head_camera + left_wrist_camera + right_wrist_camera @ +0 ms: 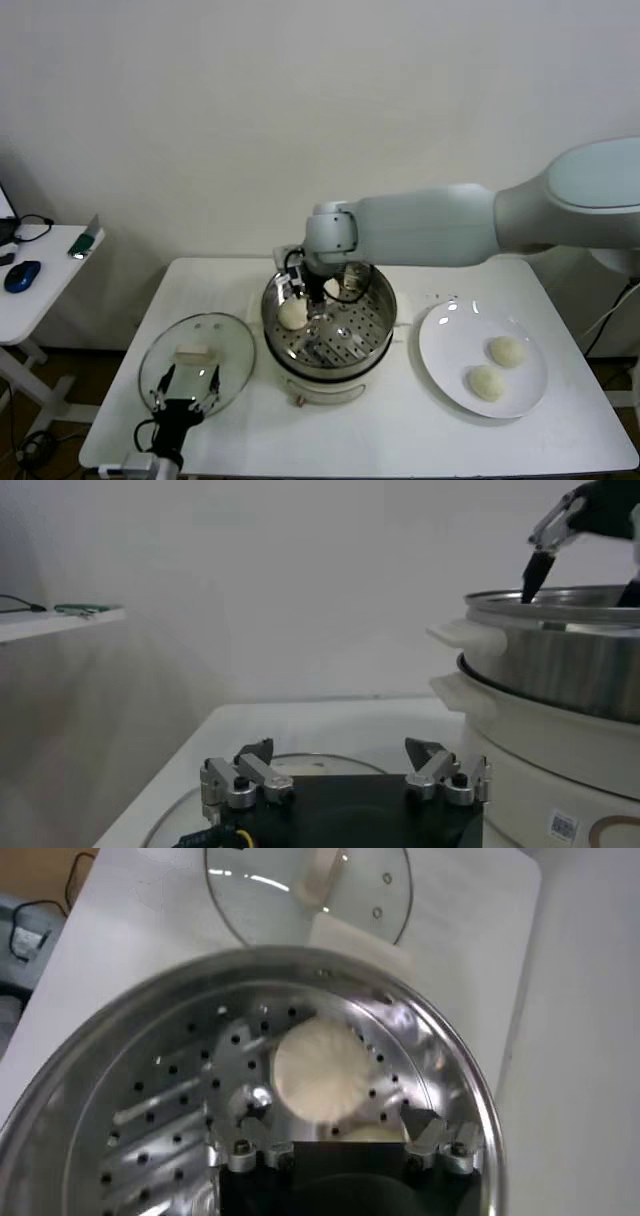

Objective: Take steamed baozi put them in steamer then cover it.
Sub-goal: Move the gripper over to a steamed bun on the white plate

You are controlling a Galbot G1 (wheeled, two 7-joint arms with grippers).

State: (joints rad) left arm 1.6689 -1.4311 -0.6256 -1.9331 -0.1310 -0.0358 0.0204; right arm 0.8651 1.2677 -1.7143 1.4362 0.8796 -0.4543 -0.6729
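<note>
Baozi [322,1069] (smooth, cream-white, domed) sits on steamer [150,1098] tray.

Looks like a lab/office test room: bare white wall [300,100], plain white table [400,430], side desk [40,280] at frame left holding a computer mouse [22,275] and cables [30,228].

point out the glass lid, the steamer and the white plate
glass lid [222,350], head view, clear glass right of its handle
steamer [375,325], head view, perforated tray's right side
white plate [450,345], head view, bare left part
</note>
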